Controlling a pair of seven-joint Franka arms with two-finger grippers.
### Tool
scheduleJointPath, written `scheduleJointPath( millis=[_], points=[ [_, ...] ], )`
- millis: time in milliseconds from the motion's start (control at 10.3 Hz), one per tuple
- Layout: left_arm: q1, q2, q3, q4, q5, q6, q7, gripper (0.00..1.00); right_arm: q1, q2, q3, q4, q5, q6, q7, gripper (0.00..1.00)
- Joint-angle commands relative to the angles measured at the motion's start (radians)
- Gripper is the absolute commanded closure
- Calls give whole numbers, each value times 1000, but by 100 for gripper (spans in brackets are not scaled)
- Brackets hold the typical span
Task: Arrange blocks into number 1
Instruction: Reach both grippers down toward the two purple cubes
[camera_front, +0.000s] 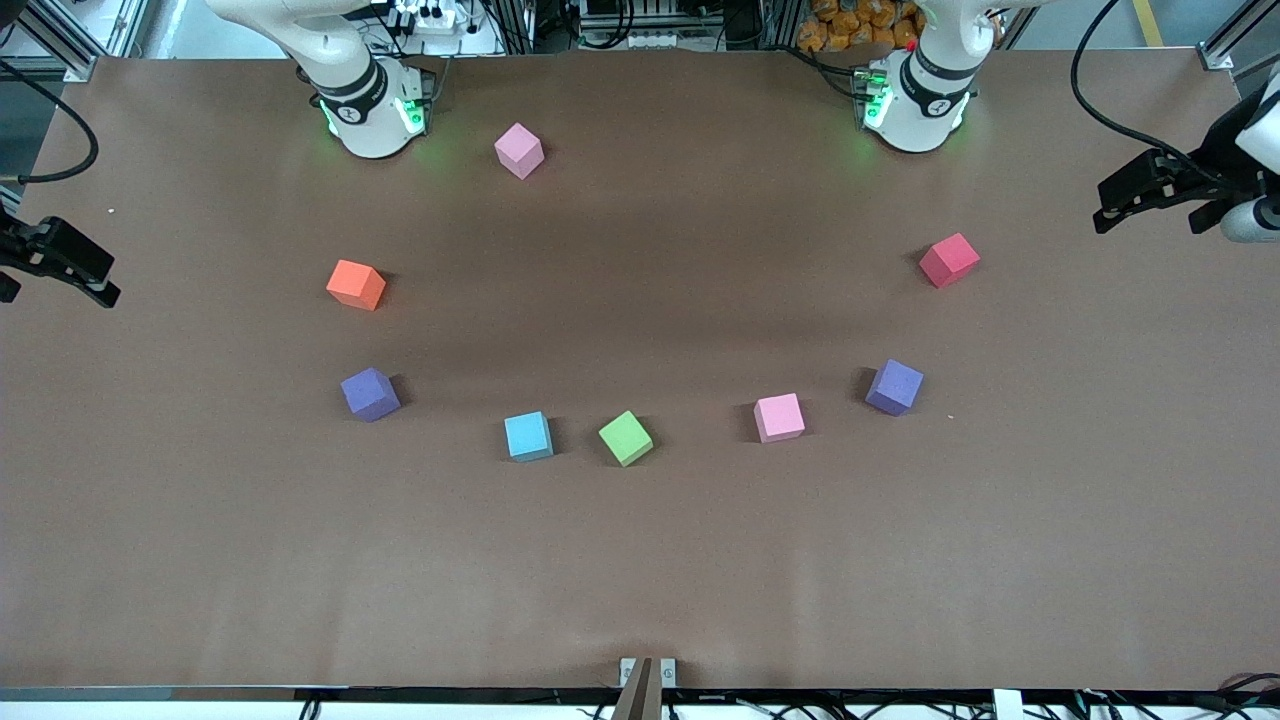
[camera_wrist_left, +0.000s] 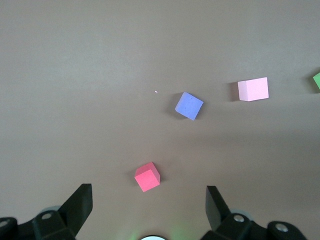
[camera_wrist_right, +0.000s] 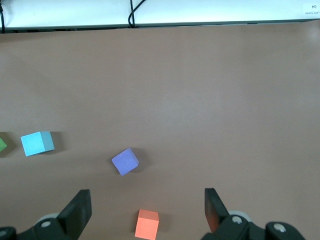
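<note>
Orange cube (camera_wrist_right: 147, 224) shows between right gripper's (camera_wrist_right: 146, 212) spread fingers only.

Foam cubes on the table (camera_front: 640, 560): eight, all lying singly, none touching another.

By colour:
- purple cubes: two, one (camera_front: 370, 393) toward the right arm's end, one (camera_front: 894, 386) toward the left arm's end
- pink cubes: two, one (camera_front: 519, 150) near the base edge, one (camera_front: 779, 417) nearer the camera edge
- light blue cube (camera_front: 528, 436): one
- red cube (camera_front: 949, 260): one
- orange cube (camera_front: 356, 284): one
- green cube (camera_front: 625, 438): one
</note>
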Motion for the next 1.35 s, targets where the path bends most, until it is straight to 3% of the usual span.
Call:
scheduleJointPath(
  millis=[0,290,677,967,1257],
  points=[
    [-1,9,6,23,3,2,18,0,-22,15,12,33,21,-22,-17,0],
    [5,43,5,-20,13,69,19,0,-22,15,12,33,21,-21,-17,0],
    [-5,93,-62,-377,12,498,23,0,-17,59,12,3,21,-7,-25,0],
    [-8,181,-116,-515,34,674,27,0,-10,76,12,-87,31,81,-25,0],
    [-9,247,-124,-620,63,858,27,0,-19,76,11,-224,129,190,-25,0]
  ],
)
